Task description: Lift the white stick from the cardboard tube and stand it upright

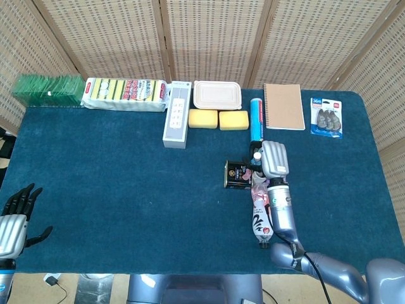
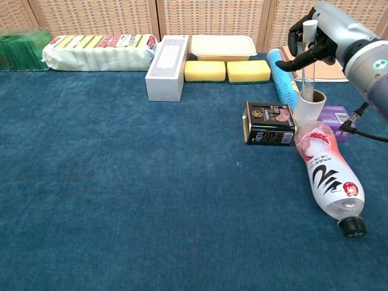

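One cardboard tube point(image 2: 308, 108) was recorded upright, the white stick's point(image 2: 310, 57) lower end within it. The stick's top was gripped by the right robot hand point(image 2: 320, 35). The left robot hand point(image 1: 14, 223) was held released, fingers spread.

The head view looks steeply down from above the near edge of the table point(image 1: 126, 190), taking in its whole blue top as far as the wicker screen point(image 1: 215, 38) behind it. The chest view sits much lower and closer, looking down at a slant across the cloth toward that screen, so the back row of goods runs along its top edge. Both views share the black tin point(image 1: 237, 175) point(image 2: 269, 123), the bottle point(image 1: 260, 218) point(image 2: 327, 176) lying beside the tin, and the right hand point(image 1: 274, 159) point(image 2: 321, 33).
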### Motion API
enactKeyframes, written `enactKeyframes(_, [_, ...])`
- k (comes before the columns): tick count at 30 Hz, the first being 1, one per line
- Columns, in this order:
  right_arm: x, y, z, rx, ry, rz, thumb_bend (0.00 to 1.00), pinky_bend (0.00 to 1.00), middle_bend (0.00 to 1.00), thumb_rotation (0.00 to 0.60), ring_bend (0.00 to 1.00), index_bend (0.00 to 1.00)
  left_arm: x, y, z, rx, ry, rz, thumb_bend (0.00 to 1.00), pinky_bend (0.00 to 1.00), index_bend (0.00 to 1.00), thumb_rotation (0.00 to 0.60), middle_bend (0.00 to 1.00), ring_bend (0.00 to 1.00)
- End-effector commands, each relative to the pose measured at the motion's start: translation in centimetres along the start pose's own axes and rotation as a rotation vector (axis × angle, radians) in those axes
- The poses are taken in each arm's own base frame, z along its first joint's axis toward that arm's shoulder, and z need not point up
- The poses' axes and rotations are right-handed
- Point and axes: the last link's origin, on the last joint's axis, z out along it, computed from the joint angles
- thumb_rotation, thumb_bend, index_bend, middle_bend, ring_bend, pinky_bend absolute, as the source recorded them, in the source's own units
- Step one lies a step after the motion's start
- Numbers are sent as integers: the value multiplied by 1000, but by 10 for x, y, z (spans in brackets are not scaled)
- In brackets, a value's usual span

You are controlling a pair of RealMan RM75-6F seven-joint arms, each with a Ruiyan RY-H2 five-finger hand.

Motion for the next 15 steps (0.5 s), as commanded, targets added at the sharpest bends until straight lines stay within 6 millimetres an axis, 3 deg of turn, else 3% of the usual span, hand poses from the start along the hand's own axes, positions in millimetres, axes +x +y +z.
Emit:
enactKeyframes(1, [0,0,0,0,0,2,333,888,887,600,950,745,0,0,0,0,0,0,195,66,54,600,0,0])
enactKeyframes(15, [6,-8,6,15,28,40,334,889,887,600,950,745,-2,2,2,1,-14,0,195,67,55,600,0,0])
